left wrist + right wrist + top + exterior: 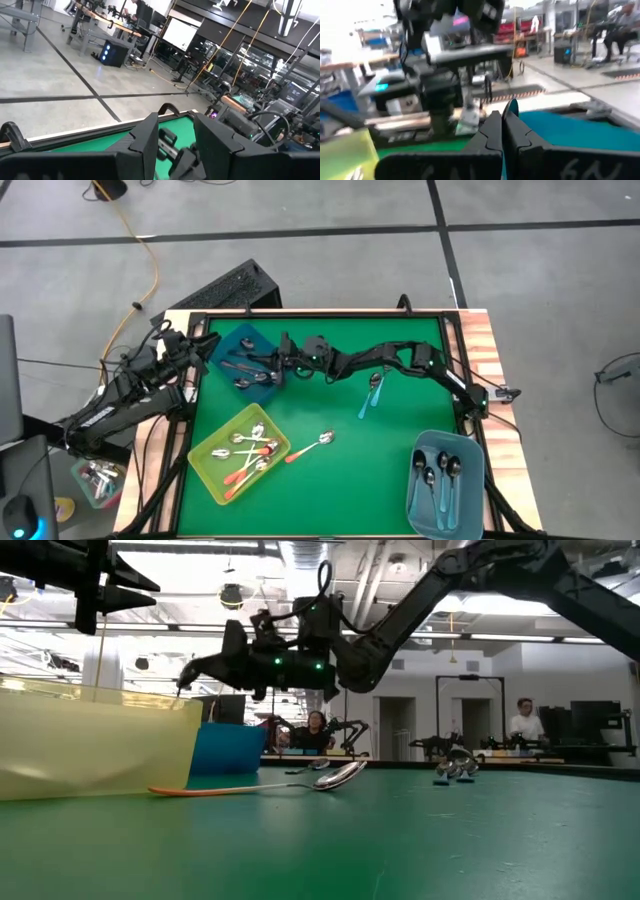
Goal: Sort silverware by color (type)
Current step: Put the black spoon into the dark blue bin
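Note:
My right gripper (pixel 272 366) reaches across the table and hangs above the dark blue bin (pixel 243 345), which holds dark grey spoons (pixel 252 370). Its fingers (pixel 492 125) are shut, and a thin dark teal piece shows between them. In the low view my right gripper (pixel 209 664) is well above the table. An orange-handled spoon (pixel 310 447) and two teal-handled spoons (pixel 372 392) lie loose on the green mat. My left gripper (pixel 175 135) is open and waits at the table's far left corner (pixel 192 342).
A yellow-green bin (pixel 238 452) near the left edge holds orange-handled spoons. A light blue bin (pixel 445 480) at the near right corner holds teal-handled spoons. The green mat (pixel 330 490) between them holds a loose orange-handled spoon. People sit at desks in the room beyond.

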Available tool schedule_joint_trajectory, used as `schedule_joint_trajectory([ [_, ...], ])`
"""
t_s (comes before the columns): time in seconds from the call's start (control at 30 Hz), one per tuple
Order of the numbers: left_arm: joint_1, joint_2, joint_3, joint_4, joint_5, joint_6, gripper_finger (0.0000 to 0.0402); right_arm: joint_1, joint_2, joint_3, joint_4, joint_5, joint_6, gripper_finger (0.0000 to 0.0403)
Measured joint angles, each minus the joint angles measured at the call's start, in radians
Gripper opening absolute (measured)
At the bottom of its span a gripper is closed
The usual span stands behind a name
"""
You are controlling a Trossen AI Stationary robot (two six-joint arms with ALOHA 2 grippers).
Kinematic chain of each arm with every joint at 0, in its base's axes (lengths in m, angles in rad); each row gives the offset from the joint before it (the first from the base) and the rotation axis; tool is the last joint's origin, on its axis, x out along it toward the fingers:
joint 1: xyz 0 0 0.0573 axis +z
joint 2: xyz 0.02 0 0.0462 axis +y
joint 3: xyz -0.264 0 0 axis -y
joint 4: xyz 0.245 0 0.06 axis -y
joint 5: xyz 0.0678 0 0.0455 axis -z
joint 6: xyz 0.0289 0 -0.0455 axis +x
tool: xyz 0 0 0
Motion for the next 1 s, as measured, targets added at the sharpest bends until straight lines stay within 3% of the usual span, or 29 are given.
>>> schedule_joint_trajectory([
  [0.27,0.000,0.000,0.000,-0.002,0.000,0.009,0.0110,-0.005,0.009,0.050,-0.070,-0.008,-0.012,0.0007],
  [0.63,0.000,0.000,0.000,-0.002,-0.001,0.010,0.0110,0.002,0.008,0.225,-0.497,-0.041,-0.232,0.0008],
  [1.0,0.000,0.000,0.000,-0.002,-0.003,0.010,0.0110,0.006,0.017,0.236,-0.567,-0.044,-0.263,0.0022],
])
